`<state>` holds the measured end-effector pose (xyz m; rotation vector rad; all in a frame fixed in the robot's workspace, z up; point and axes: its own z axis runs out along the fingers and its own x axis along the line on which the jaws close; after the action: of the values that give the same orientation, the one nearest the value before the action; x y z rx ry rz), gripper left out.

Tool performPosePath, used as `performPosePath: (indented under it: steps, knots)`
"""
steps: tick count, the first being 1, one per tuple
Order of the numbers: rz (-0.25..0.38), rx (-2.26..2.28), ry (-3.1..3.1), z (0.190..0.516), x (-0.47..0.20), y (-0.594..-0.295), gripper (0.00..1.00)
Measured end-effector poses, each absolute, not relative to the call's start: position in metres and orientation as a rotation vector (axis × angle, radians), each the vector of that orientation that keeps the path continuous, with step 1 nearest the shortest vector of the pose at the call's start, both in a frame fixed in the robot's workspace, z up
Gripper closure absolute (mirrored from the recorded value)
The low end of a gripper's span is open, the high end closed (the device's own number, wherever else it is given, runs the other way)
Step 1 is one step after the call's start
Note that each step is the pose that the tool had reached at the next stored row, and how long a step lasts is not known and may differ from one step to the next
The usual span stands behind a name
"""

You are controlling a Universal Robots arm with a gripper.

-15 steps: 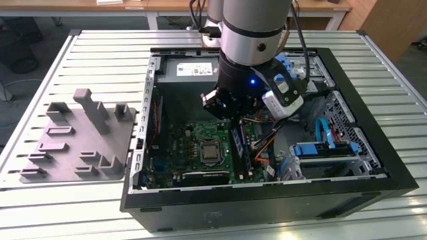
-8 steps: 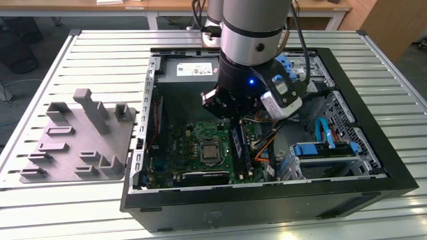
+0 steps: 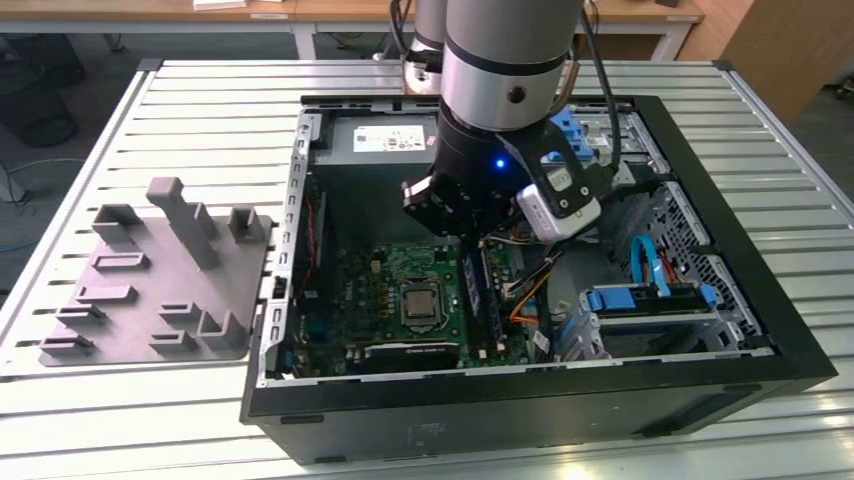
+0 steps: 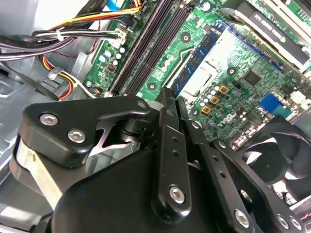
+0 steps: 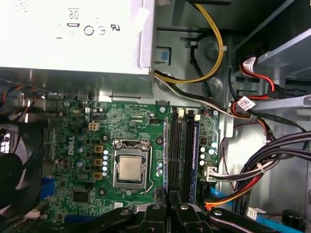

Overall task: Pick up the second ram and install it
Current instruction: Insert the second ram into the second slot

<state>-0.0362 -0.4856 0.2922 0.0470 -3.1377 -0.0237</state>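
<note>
On the slatted desk [image 3: 160,90] stands an open black computer case [image 3: 534,400], with a grey holder tray [image 3: 160,280] just beside it. Inside lies the green motherboard [image 5: 121,126]. The gripper [image 5: 168,209] hangs over the black memory slots [image 5: 180,150], jaws closed on the second ram [image 5: 168,196], a thin near-black stick seen edge-on between them, close over the slots.

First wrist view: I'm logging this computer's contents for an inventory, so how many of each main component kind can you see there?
Green motherboard: 1
Processor in its socket: 1
Grey power supply: 1
Black fan: 1
Total: 4
</note>
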Motion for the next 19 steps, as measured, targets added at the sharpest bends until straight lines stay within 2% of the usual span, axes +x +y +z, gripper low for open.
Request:
performPosePath:
  steps: [19]
  knots:
    - [-0.024, -0.143, -3.136, 0.2922, -0.0362, -0.4856, 0.86]
